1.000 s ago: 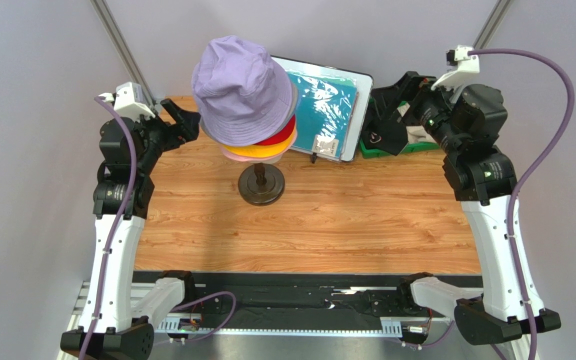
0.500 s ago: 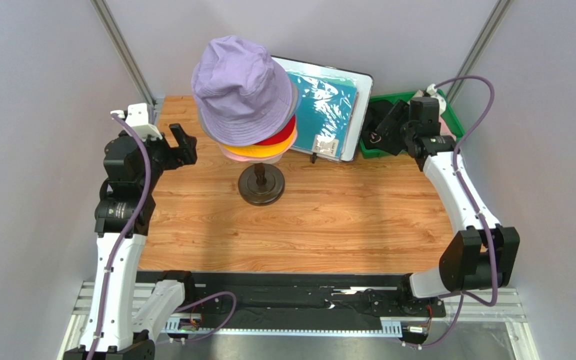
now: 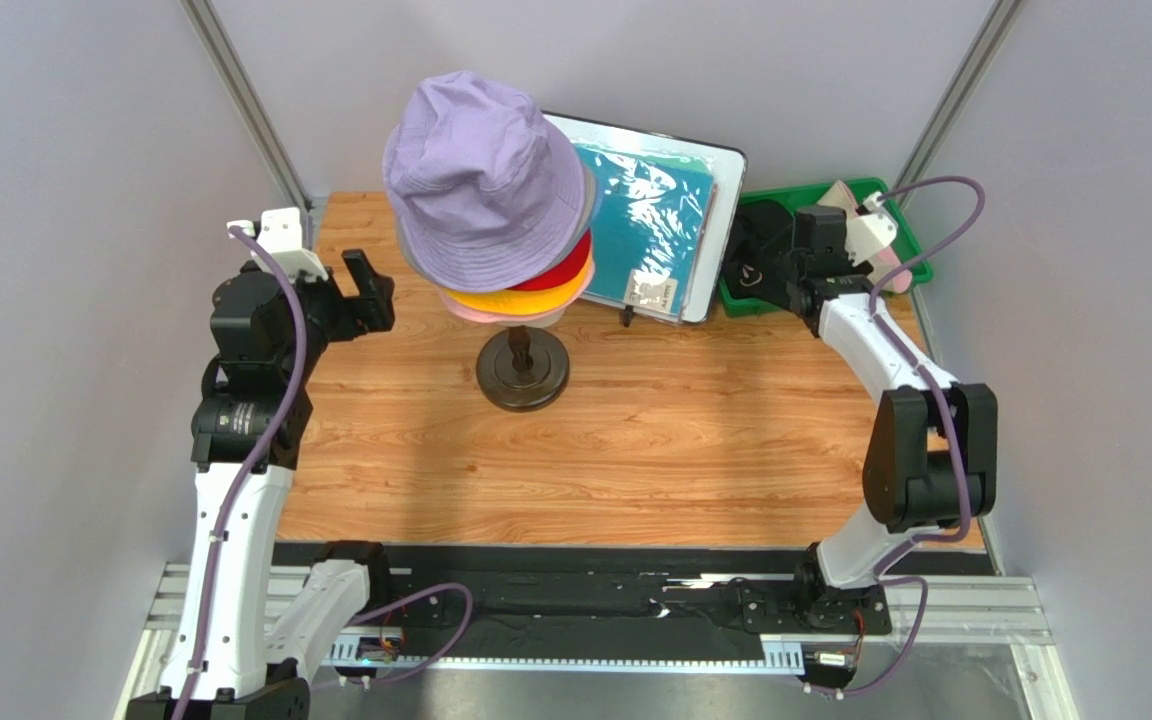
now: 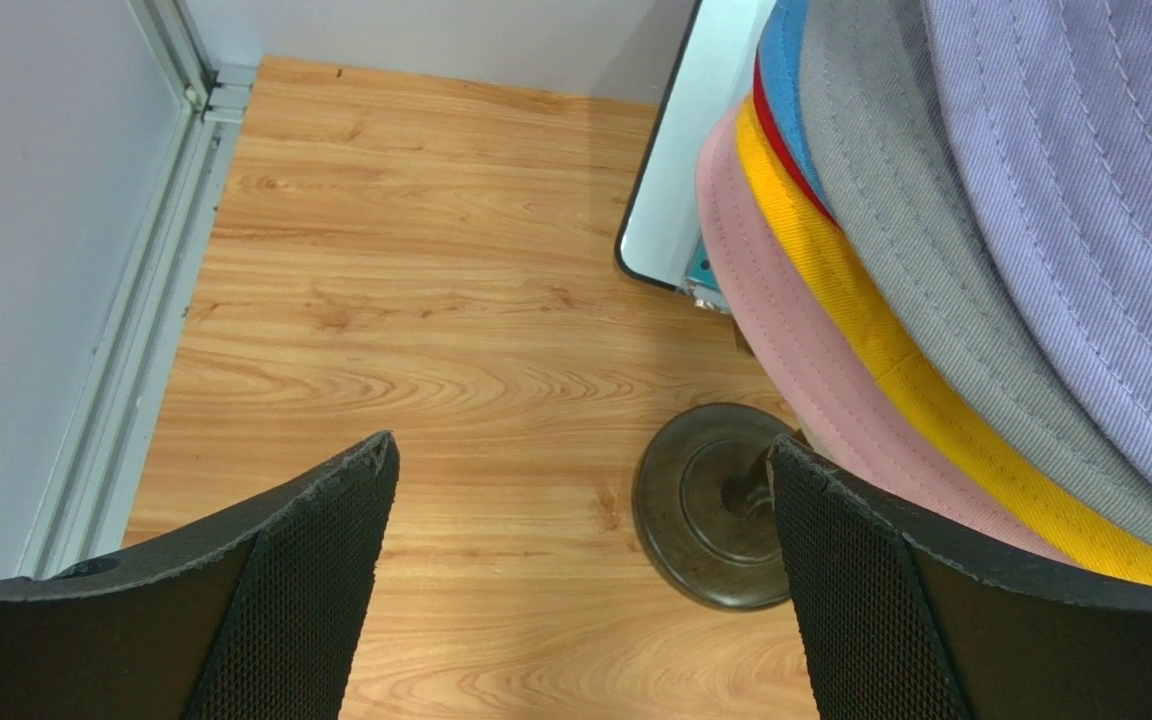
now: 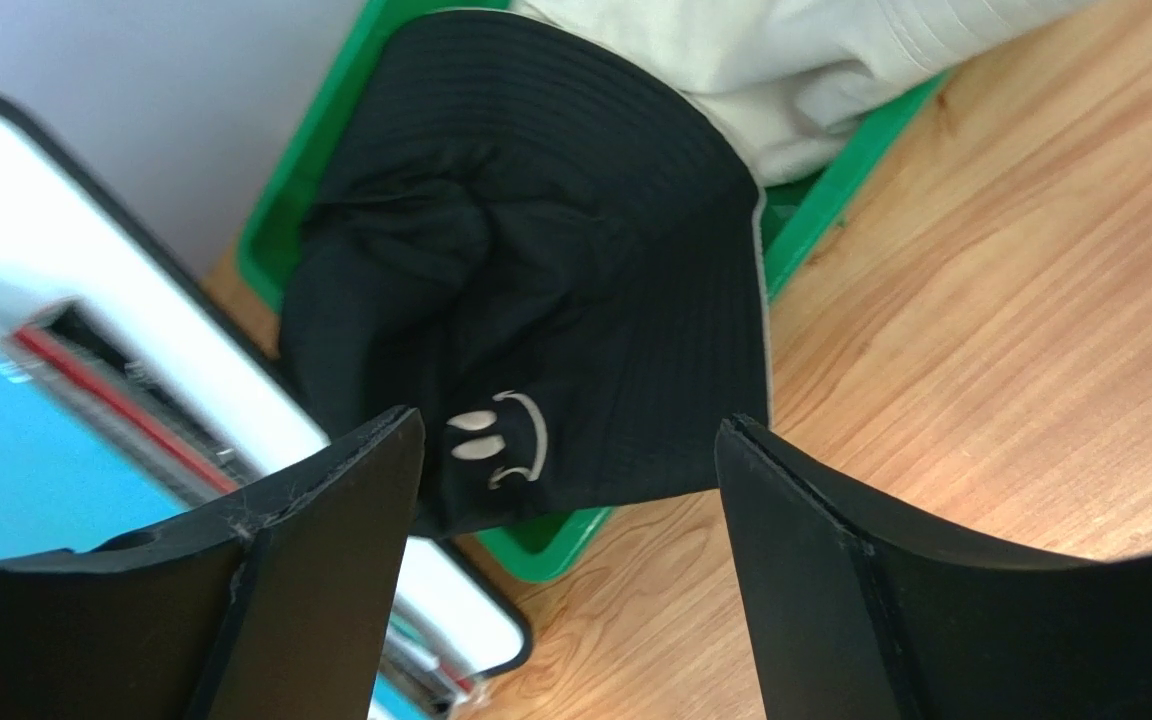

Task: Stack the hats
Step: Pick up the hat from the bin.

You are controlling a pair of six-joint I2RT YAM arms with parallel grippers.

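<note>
Bench (image 3: 657,435): wood-grain top; both arms mounted at its 6 o'clock edge.
Sheet (image 3: 657,195): teal, white frame, propped at the bench's 12 o'clock, just behind the stacked hats.
Lavender hat (image 3: 485,180): top of the stack, at the bench's 11 o'clock.
Red hat (image 3: 575,270), yellow hat (image 3: 530,305), pink hat (image 3: 462,308): brims nested under the lavender hat, pink lowest.
Tray (image 5: 552,548): green, at the bench's 2 o'clock corner.
Black hat (image 5: 537,285): crumpled in the tray, smiley mark up.
Beige hat (image 5: 778,60): in the tray, touching the black hat.
Base (image 3: 524,371): dark, round, under the stack.
Left gripper (image 4: 582,450): jaws apart, empty, at the stack's 9 o'clock, clear of it.
Right gripper (image 5: 567,450): jaws apart, at the black hat; contact cannot be told.
</note>
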